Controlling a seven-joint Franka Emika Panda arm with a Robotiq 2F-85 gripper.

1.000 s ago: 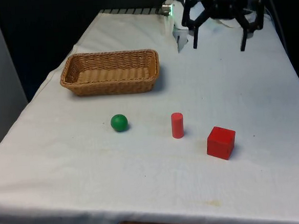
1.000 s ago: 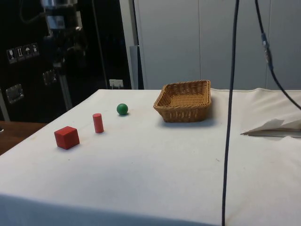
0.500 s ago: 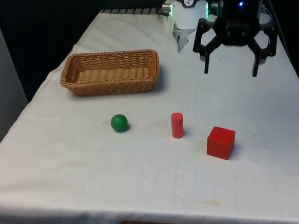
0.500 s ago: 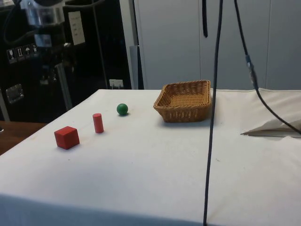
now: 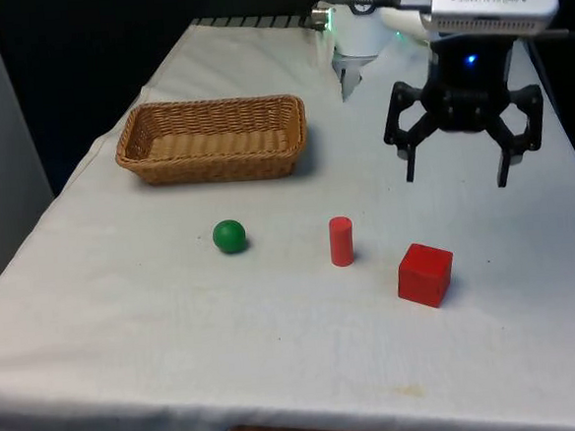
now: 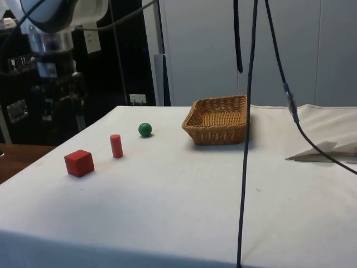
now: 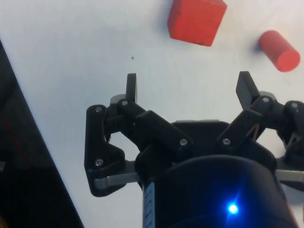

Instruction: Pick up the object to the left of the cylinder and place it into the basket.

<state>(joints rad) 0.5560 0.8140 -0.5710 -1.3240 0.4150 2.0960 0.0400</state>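
— Front view first: where's your green ball [image 5: 229, 235]?
— On the cloth, well to the front view's left of the red cylinder [image 5: 341, 241], nearer you than the basket [image 5: 211, 140].
— And your gripper [image 5: 457, 176]?
— Fingers spread wide, empty, hanging above the red cube [image 5: 425, 274].

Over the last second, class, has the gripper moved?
Yes. In the front view the open gripper has come down and forward from the far end, closer to the red block, which stayed put.
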